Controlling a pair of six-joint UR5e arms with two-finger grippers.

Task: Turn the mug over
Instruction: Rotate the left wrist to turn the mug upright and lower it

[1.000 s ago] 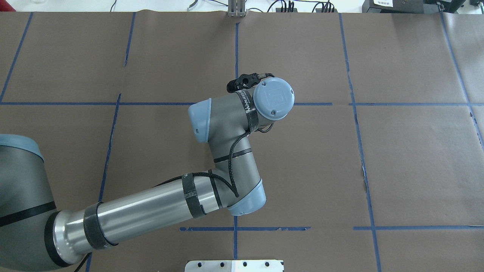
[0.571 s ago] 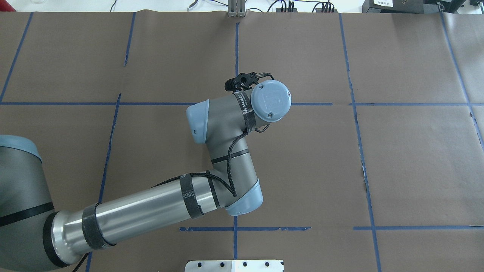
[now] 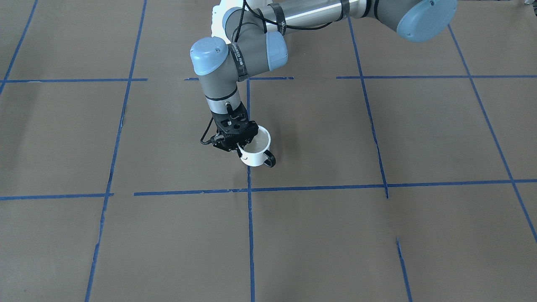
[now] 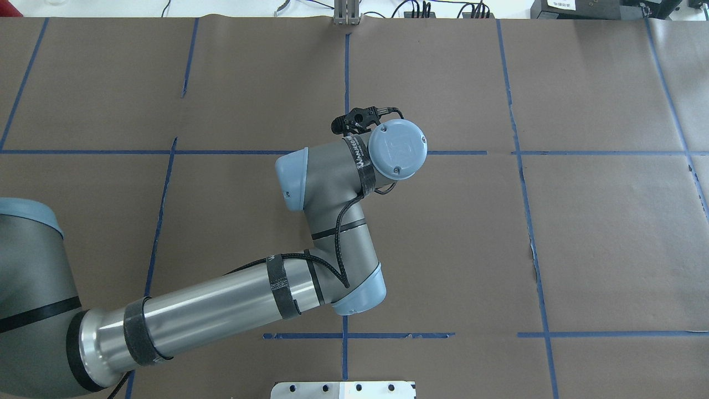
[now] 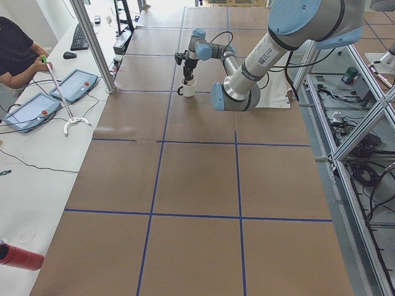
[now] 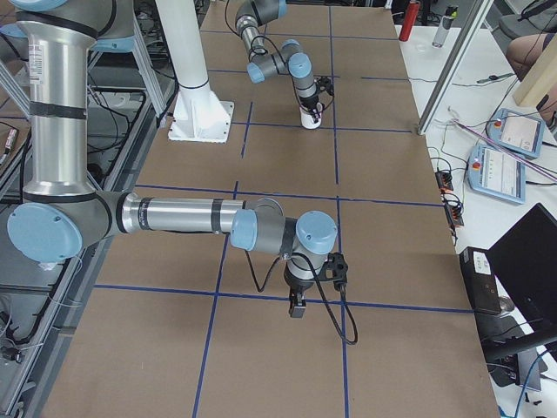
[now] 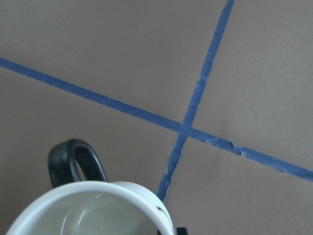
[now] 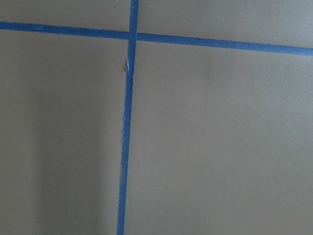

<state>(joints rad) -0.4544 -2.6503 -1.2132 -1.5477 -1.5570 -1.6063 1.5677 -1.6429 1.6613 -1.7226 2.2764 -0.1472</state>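
The white mug (image 3: 256, 155) stands upright, opening up, its black handle (image 3: 269, 159) toward the front view's right. My left gripper (image 3: 240, 144) points down and is shut on the mug's rim, one finger inside and one outside. The left wrist view shows the mug's cream interior (image 7: 98, 215) and handle from above. I cannot tell if the mug's base touches the table. In the overhead view the left wrist (image 4: 397, 149) hides the mug. My right gripper (image 6: 297, 306) hangs low over bare paper far from the mug; I cannot tell whether it is open or shut.
Brown paper with blue tape lines (image 3: 250, 191) covers the table. The white robot pedestal (image 6: 196, 87) stands at the robot's side. A metal post (image 5: 92, 43) and tablets (image 5: 28, 111) are on the operators' side, with a red bottle (image 5: 18, 256).
The left wrist shifted slightly, a little toward the view's left and then back. Nothing else moved.
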